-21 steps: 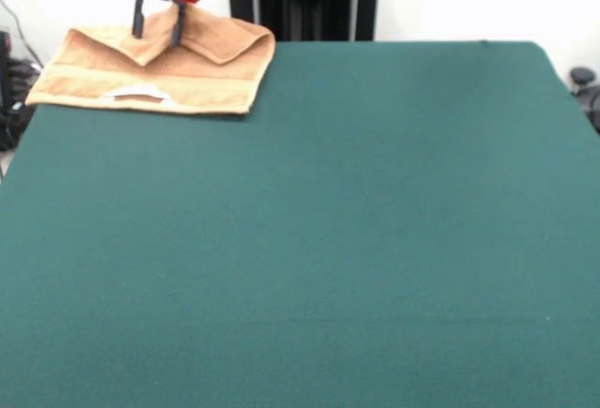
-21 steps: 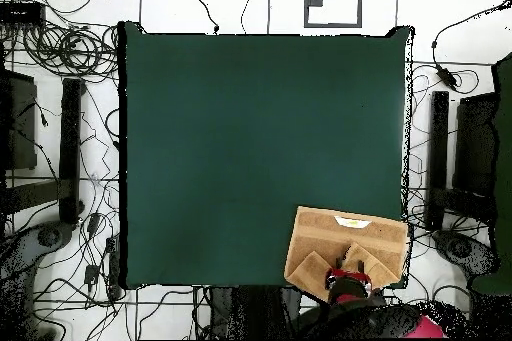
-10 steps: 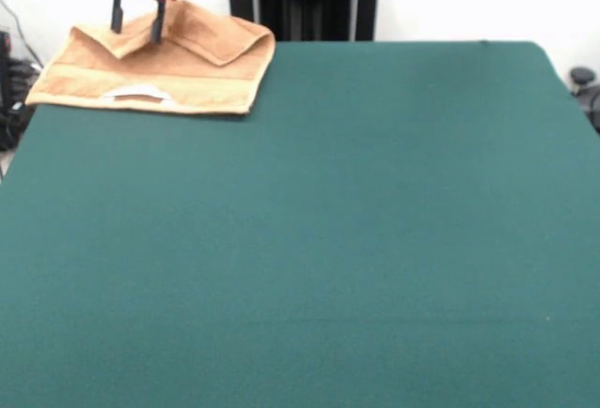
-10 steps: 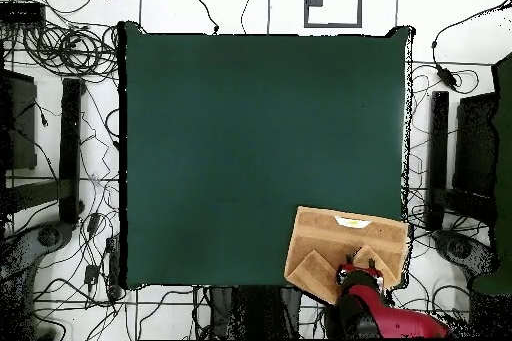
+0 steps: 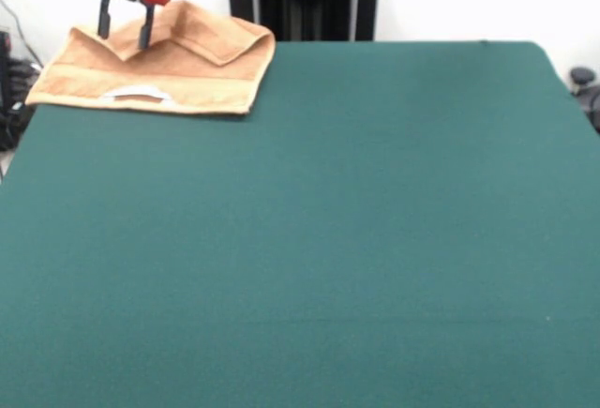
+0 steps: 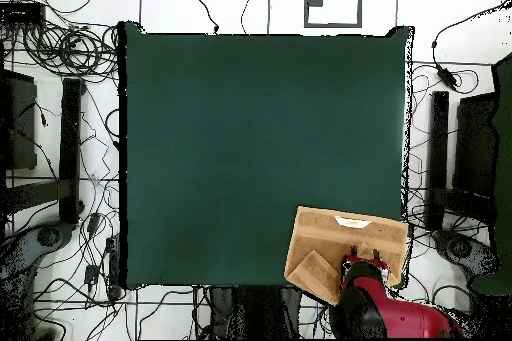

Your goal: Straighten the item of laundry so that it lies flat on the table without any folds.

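Front view: towel (image 5: pixel 155 66) lies directly under gripper (image 5: pixel 123 31), far edge folded over toward the near side, one flap right of gripper in the image. Fingers spread, holding nothing, tips just above cloth. Table (image 5: pixel 328 239) otherwise bare. Judgement: pinch flap's free edge only, drag outward low, avoid bottom layer.

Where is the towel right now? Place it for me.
In the front view the orange-tan towel lies at the green table's far left corner, partly folded, with the open gripper over its back edge.
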You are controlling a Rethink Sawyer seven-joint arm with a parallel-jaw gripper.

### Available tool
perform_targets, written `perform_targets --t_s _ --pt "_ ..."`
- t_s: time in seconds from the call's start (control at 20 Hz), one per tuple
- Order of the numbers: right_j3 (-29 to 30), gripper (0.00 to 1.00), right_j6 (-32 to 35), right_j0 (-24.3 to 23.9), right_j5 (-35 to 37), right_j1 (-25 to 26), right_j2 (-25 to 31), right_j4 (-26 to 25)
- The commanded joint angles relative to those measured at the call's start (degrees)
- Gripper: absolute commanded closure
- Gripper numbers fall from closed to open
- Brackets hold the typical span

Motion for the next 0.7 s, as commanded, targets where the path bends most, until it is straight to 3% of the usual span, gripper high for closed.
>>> perform_targets --t_s 0.05,0.15,0.5,0.7 --pt "-4.6 0.0 5.3 3.0 -3.2 3.5 5.2 0.7" --pt "-5.6 0.0 4.5 4.9 -9.9 5.9 2.1 3.2" --pt "-6.7 0.0 4.8 3.5 -4.8 4.4 4.8 0.0" --pt "-6.4 0.0 5.1 5.1 -5.9 5.3 3.3 1.8"
